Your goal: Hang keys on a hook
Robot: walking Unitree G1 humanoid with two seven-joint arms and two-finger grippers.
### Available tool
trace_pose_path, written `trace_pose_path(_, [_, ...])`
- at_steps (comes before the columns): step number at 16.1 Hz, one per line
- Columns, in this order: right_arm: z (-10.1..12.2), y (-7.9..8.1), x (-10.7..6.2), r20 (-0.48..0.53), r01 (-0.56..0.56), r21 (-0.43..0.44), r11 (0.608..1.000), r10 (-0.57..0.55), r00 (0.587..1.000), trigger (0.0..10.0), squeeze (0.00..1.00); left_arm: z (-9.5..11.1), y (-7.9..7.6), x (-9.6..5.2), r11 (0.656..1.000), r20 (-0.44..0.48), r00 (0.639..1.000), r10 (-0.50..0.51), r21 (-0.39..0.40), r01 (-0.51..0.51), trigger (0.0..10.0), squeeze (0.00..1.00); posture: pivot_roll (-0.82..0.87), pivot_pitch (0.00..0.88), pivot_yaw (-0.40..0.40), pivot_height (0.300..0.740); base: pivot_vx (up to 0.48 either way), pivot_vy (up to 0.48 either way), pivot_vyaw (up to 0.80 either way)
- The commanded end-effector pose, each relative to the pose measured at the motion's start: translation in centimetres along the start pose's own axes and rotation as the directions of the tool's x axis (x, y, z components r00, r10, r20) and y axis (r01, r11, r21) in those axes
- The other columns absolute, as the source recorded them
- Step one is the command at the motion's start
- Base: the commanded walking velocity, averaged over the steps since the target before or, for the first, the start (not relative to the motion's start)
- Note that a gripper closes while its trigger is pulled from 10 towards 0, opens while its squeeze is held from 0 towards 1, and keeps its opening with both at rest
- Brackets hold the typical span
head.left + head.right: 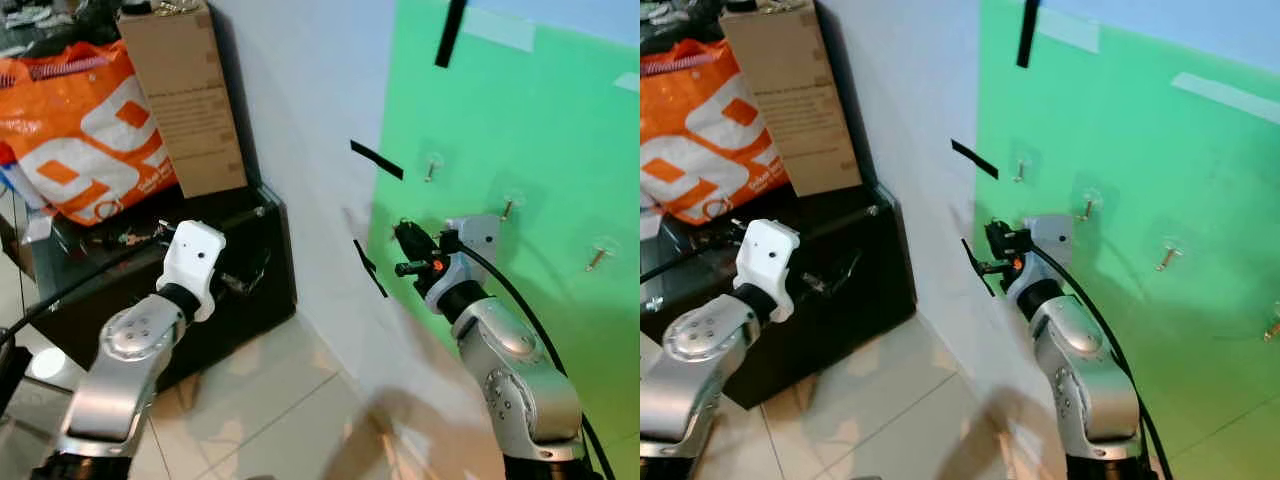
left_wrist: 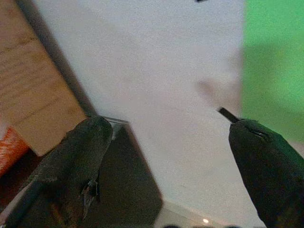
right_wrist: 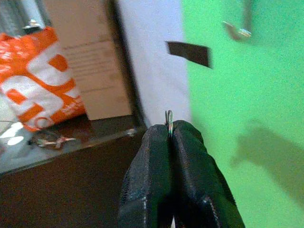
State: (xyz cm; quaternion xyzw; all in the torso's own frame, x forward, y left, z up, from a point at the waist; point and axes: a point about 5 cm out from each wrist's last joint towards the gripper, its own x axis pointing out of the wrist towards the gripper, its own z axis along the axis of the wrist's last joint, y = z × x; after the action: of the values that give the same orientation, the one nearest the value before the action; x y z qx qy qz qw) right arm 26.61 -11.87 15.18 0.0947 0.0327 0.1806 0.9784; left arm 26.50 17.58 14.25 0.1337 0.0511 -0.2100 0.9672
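Note:
A green board (image 1: 520,110) on the wall carries several small metal hooks, such as the nearest hook (image 1: 432,165) and a second hook (image 1: 510,205). My right gripper (image 1: 402,238) is raised just below and left of the nearest hook, close to the board's left edge. It is shut on a thin metal key ring (image 3: 168,116), only the tip of which pokes out between the pads. A bunch of keys (image 3: 47,140) lies on the black cabinet (image 1: 250,290). My left gripper (image 2: 175,142) is open and empty over the cabinet's front.
An orange and white bag (image 1: 80,130) and a tall cardboard box (image 1: 185,95) stand on the cabinet against the white wall. Black tape strips (image 1: 376,160) mark the wall and board. Pale floor tiles (image 1: 270,410) lie below.

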Motion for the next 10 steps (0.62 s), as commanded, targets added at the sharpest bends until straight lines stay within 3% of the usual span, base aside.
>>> trace_pose_path(1, [0.5, 0.5, -0.1, 0.018, -0.025, 0.007, 1.0, 0.025, 1.0, 10.0, 0.0, 0.3, -0.4, -0.2, 0.998, 0.013, 0.998, -0.057, 0.005, 0.057, 10.0, 0.0, -0.04, 0.0, 0.046, 0.74, 0.0, 0.0, 0.0])
trace_pose_path(4, [1.4, 0.5, -0.1, 0.058, -0.017, 0.022, 1.0, 0.016, 0.998, 10.0, 0.0, 0.5, -1.2, -0.5, 0.985, 0.025, 0.985, -0.168, -0.03, 0.169, 10.0, 0.0, -0.04, 0.0, 0.039, 0.74, 0.0, 0.0, 0.0])
trace_pose_path(6, [2.3, 0.6, 0.3, 0.087, -0.02, 0.03, 0.999, 0.017, 0.996, 10.0, 0.0, 0.3, -2.1, -1.1, 0.956, 0.006, 0.957, -0.289, -0.041, 0.289, 10.0, 0.0, -0.04, 0.0, 0.031, 0.74, 0.0, 0.0, 0.0])
trace_pose_path(10, [3.6, 1.0, 1.0, 0.118, -0.028, 0.024, 0.999, 0.025, 0.993, 10.0, 0.0, 0.5, -2.7, -1.5, 0.93, 0.011, 0.932, -0.362, -0.055, 0.362, 10.0, 0.0, -0.02, 0.0, 0.003, 0.74, 0.0, 0.0, 0.0])
